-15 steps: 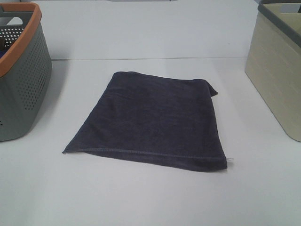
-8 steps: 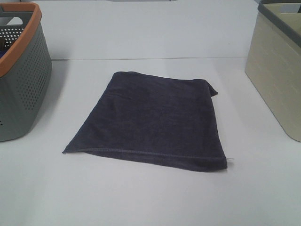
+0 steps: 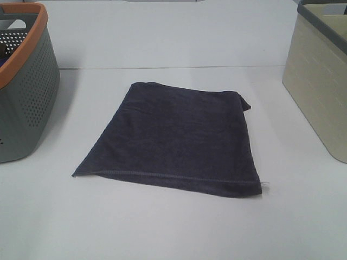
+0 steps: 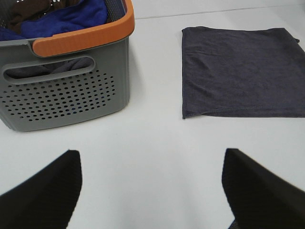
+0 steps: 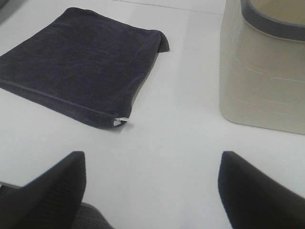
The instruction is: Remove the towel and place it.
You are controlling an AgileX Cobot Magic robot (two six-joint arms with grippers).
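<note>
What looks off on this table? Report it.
Little stands out. The towel lies flat between the grey basket and the beige basket, set slightly askew, its far right corner bunched. Nothing spilled or damaged.

The towel, a dark navy-grey terry cloth folded flat into a rough square, lies at the centre of the frame with its stitched hem toward the bottom edge and a small white tag at its lower right corner.
</note>
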